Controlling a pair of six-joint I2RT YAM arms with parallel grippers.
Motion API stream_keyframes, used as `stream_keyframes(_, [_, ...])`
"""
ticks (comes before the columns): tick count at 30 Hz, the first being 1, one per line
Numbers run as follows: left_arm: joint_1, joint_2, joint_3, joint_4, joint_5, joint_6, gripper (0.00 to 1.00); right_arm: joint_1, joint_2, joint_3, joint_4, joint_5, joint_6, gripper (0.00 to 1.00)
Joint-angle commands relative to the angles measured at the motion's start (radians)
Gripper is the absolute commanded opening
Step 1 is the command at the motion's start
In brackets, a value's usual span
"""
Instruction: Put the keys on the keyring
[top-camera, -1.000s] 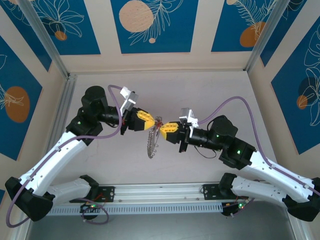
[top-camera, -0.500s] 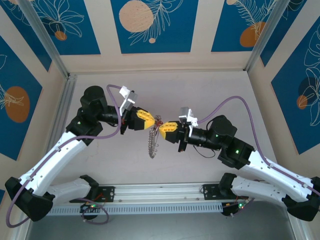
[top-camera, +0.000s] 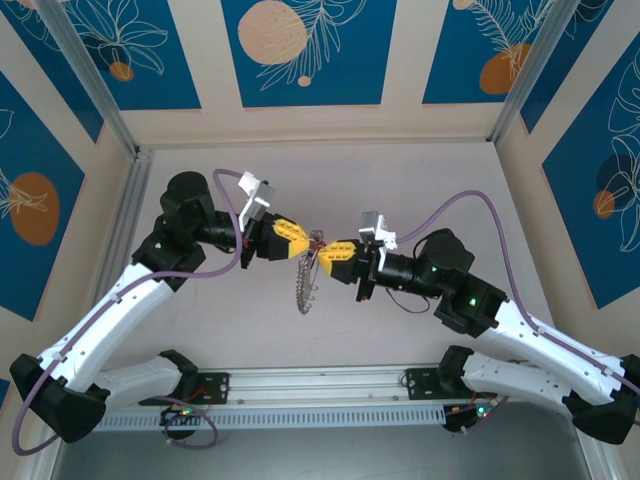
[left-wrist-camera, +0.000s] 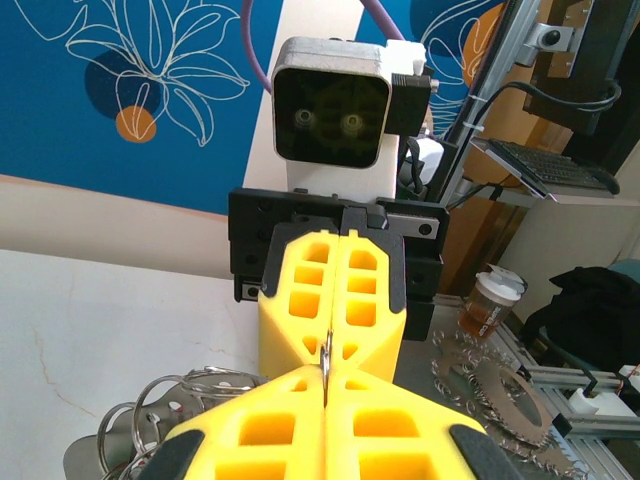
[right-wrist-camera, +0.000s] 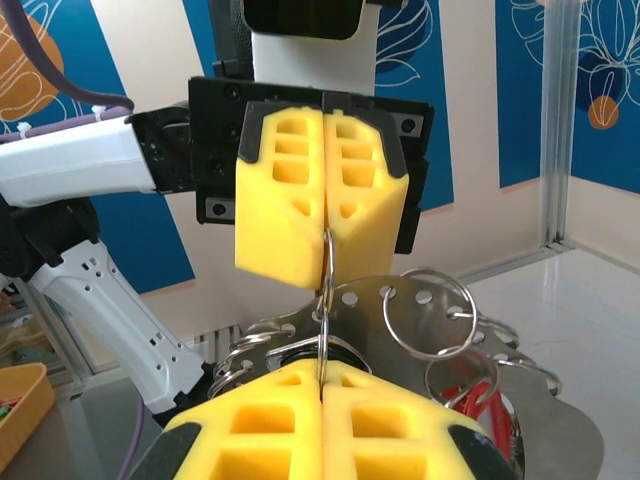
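Above the middle of the table my left gripper (top-camera: 306, 244) and right gripper (top-camera: 324, 251) meet tip to tip, both shut. Each pinches the same thin wire loop of the keyring (top-camera: 303, 285), which hangs below them edge-on as a silvery fringe. In the left wrist view my own gripper (left-wrist-camera: 327, 372) clamps the loop, with the right gripper (left-wrist-camera: 335, 345) facing it. In the right wrist view my gripper (right-wrist-camera: 322, 365) holds the loop under the left gripper (right-wrist-camera: 325, 250); the keyring (right-wrist-camera: 420, 300) shows holes, several small rings and a red tag (right-wrist-camera: 480, 395). I cannot make out the keys.
The pale tabletop (top-camera: 420, 180) is walled at the back and sides by blue patterned panels (top-camera: 305, 50). An aluminium rail (top-camera: 320, 385) runs along the near edge between the arm bases. Purple cables (top-camera: 470, 205) arc over both arms.
The right gripper has stayed in place at the left gripper's tips. The hanging keyring hangs much as before.
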Motion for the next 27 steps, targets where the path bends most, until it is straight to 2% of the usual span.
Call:
stream_keyframes(1, [-0.003, -0.019, 0.009, 0.047, 0.005, -0.016, 0.0, -0.014, 0.004, -0.003, 0.047, -0.029, 0.022, 0.0])
stream_keyframes(27, [-0.003, -0.023, 0.013, 0.041, 0.002, -0.008, 0.0, -0.034, 0.034, 0.028, 0.035, -0.065, 0.05, 0.0])
